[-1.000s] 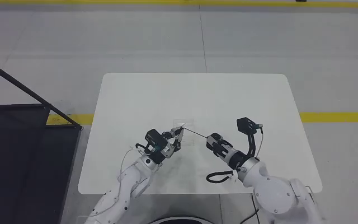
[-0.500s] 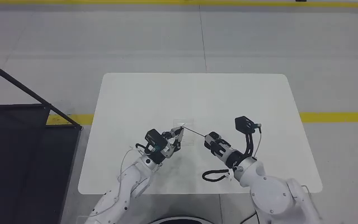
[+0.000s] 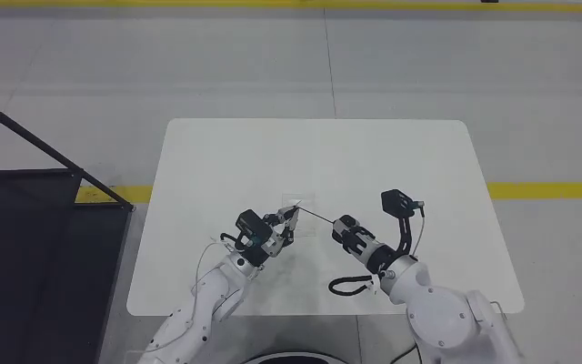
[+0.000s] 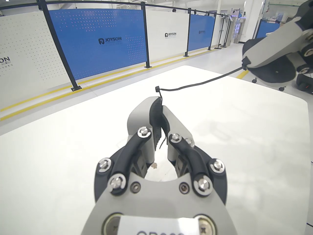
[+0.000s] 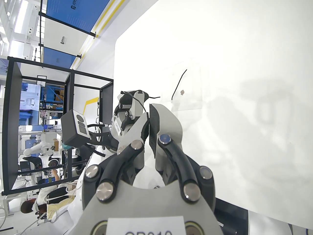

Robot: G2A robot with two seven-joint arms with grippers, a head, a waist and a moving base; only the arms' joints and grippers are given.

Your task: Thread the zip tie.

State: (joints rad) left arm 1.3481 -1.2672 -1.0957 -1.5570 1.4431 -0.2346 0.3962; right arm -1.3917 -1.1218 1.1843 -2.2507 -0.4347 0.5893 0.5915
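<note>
A thin black zip tie (image 3: 315, 216) hangs in the air over the white table (image 3: 382, 164), stretched between both grippers. My left gripper (image 4: 159, 101) is shut on it just below its small square head (image 4: 157, 89), and a short end pokes out behind the pads. From the head the strap (image 4: 195, 84) bends and runs across to my right gripper (image 4: 245, 65), which is shut on its other end. In the right wrist view the right gripper (image 5: 148, 112) pinches the strap, with the left gripper (image 5: 133, 96) close beyond it.
A thin black line (image 5: 179, 84) and a small brown speck (image 5: 182, 92) lie on the table inside a faint square mark (image 3: 296, 214); I cannot tell whether the line is another tie. A black frame (image 3: 55, 164) stands left of the table.
The right arm has shifted slightly toward the left gripper, still holding the tie. The left arm has not moved.
</note>
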